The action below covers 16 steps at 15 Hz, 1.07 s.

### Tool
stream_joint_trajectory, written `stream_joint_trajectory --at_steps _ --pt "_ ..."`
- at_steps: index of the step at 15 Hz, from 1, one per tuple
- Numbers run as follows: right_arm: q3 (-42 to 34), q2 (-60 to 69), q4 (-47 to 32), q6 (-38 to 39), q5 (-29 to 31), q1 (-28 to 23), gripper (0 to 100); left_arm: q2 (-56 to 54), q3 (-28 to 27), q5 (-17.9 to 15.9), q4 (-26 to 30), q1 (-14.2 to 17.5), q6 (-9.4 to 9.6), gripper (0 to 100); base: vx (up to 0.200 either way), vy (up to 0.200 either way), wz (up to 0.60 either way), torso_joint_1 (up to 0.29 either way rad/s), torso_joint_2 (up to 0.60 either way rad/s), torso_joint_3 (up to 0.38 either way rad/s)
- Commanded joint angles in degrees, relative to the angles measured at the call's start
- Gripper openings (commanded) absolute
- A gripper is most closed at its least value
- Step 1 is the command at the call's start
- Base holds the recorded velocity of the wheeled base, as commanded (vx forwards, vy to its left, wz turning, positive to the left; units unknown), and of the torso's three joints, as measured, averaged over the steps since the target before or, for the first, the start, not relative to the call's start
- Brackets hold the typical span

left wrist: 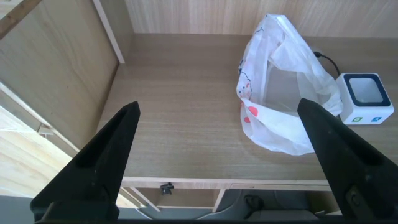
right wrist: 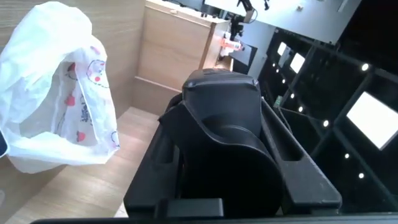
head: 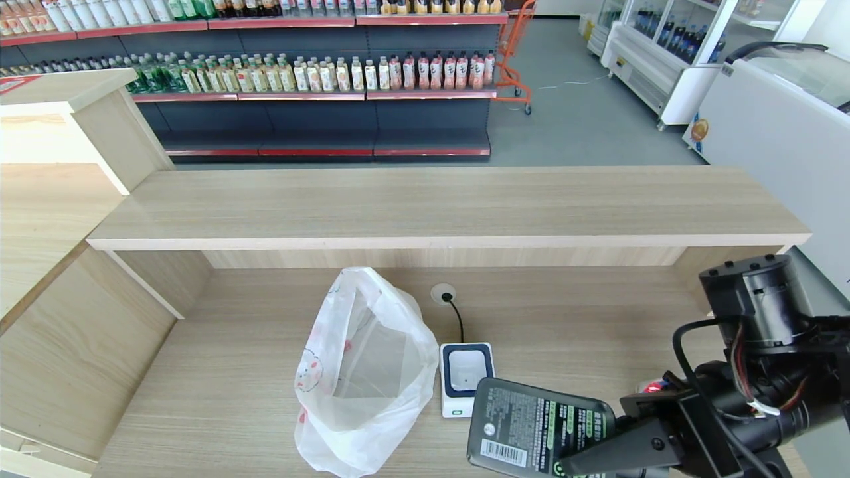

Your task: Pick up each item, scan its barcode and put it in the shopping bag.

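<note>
My right gripper point(head: 591, 446) is clamping a dark bottle point(head: 524, 418), with one finger closed on each flank of it. The right wrist view is confirming that the fingers are pressing against both sides of the body. The bottle is lying flat in the grasp and extending from the gripper toward my left. Its green-printed label is facing upward, and a white barcode point(head: 503, 453) is showing at the label's near corner. The scanner point(head: 467, 375), a white box with a dark window, is standing on the tabletop point(head: 232, 372) just to the left of my right gripper. The far end of the bottle is held up in the air, well clear of it; the two are not touching. A black cable point(head: 458, 318) is running from the scanner away from the gripper to a round port in the tabletop. The shopping bag point(head: 365, 372), white and translucent with red print, is standing with its mouth open just beyond the scanner, farther to the left of my right gripper. My left gripper point(left wrist: 217, 155) is hanging with its fingers spread wide and gripping nothing, above the tabletop, with the bag lower down and off toward my right arm's side.
</note>
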<state>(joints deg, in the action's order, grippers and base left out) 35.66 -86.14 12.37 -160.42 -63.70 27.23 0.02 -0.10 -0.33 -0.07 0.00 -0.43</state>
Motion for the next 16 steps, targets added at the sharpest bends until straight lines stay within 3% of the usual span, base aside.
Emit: stream_joint_trajectory --at_steps 1,6,16 --pt "0.5 -1.3 0.1 -4.6 -0.1 -1.4 0 0.0 0.0 0.0 0.0 0.0 -0.01 100 0.000 0.000 0.00 0.000 0.00 0.000" --pt "4.8 -7.0 0.0 -4.6 -0.1 -2.4 0 0.0 0.0 0.0 0.0 0.0 -0.01 100 0.000 0.000 0.00 0.000 0.00 0.000" --pt "4.9 -9.1 0.0 -4.6 -0.2 -2.1 0 0.0 0.0 0.0 0.0 0.0 -0.01 100 0.000 0.000 0.00 0.000 0.00 0.000"
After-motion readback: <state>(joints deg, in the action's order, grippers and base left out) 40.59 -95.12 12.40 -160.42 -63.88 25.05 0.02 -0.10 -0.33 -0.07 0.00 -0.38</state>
